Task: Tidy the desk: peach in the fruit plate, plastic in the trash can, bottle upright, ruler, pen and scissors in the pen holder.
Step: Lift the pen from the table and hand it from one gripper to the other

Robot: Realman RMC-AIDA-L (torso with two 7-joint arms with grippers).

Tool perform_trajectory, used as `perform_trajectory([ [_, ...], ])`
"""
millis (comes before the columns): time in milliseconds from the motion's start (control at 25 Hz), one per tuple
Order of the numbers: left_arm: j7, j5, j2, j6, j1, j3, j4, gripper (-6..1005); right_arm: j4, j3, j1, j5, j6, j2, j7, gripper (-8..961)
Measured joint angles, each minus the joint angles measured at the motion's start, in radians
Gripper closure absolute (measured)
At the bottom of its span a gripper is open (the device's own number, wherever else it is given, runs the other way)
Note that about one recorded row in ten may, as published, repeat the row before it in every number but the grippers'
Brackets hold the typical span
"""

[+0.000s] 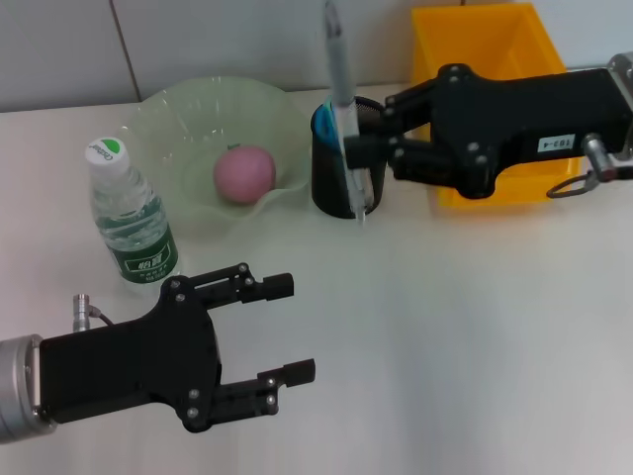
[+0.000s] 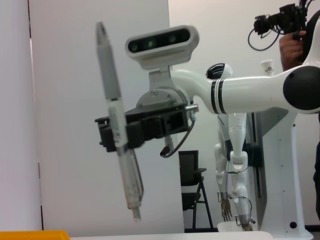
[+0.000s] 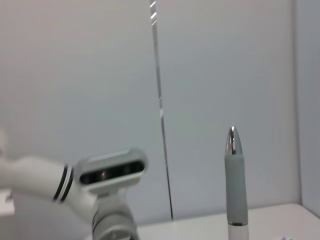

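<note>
Nearest to the head camera is the left gripper [image 1: 289, 329], high over the white desk [image 1: 475, 327] with its fingers spread and nothing between them. Just beyond it stands the water bottle [image 1: 132, 220], upright with its cap on, and behind that the peach [image 1: 243, 173] lies in the green fruit plate [image 1: 168, 119]. The right gripper [image 1: 362, 163] is pinching the pen [image 1: 345, 114] — it is held upright, its lower end in the air, higher than the black pen holder [image 1: 331, 170]. Behind this gripper sits the yellow trash can [image 1: 485, 49].

From the left wrist view, the pen [image 2: 119, 125] is seen clamped in the right gripper [image 2: 117, 134], tilted a little.

From the right wrist view, the pen's grey end with a silver tip [image 3: 235, 172] shows — upright before a pale wall.
</note>
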Motion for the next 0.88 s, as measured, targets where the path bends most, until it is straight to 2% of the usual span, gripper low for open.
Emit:
perform_trajectory([
  [240,0.041,-0.070,-0.001,-0.015,0.015,0.025,-0.001,294,0.147,0.082,-0.002,0.035,0.024,-0.002,0.040,809],
  [560,0.079,-0.111,-0.001,-0.034,0.019,0.026,0.001,294,0.214,0.090,-0.013,0.035,0.051,-0.015,0.133,802],
  [640,0.082,-0.117,-0.001,-0.036,0.019,0.029,0.001,294,0.205,0.086,-0.028,0.031,0.053,-0.012,0.079,800],
  [880,0.082,-0.152,0.000,-0.051,0.020,0.032,0.004,294,0.204,0.085,-0.064,0.035,0.081,0.000,-0.304,795],
])
